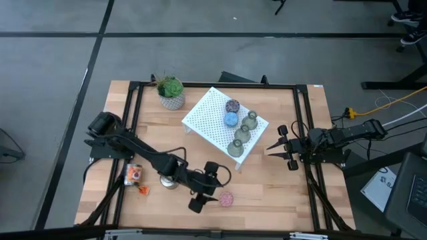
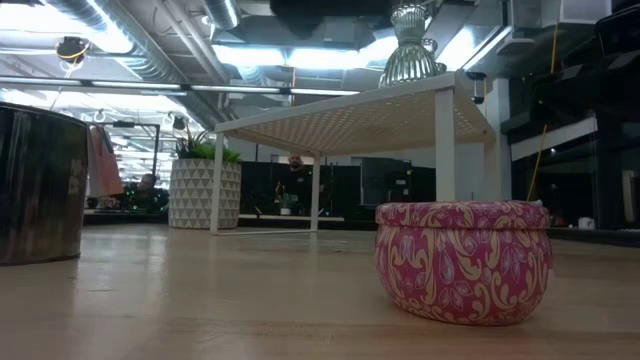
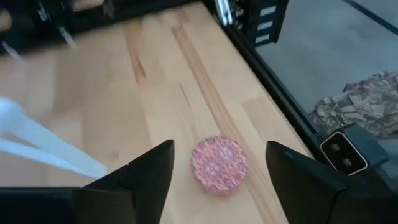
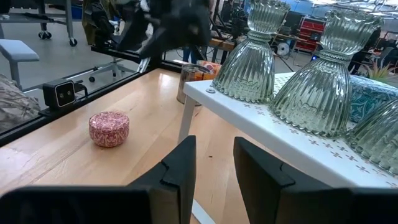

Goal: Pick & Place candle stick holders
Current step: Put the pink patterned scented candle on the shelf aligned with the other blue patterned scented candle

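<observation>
A pink patterned candle stick holder (image 1: 226, 199) (image 3: 218, 164) (image 2: 463, 260) stands on its base on the table near the front edge. My left gripper (image 1: 212, 189) (image 3: 219, 144) is open just left of it, its fingers wide apart and aimed at it without touching. On the white perforated stand (image 1: 213, 127) sit a purple holder (image 1: 232, 105), a blue one (image 1: 231, 119) and three ribbed olive-green ones (image 1: 243, 132) (image 4: 252, 56). A shiny silver holder (image 1: 167, 180) stands under the left arm. My right gripper (image 1: 283, 147) (image 4: 214, 168) waits open at the right edge.
A potted plant (image 1: 171, 92) stands at the far edge, left of the stand. Small orange items (image 1: 133, 175) lie at the near left. A black frame rail (image 3: 273, 93) runs along the table edge. A person (image 2: 297, 175) shows far behind the table.
</observation>
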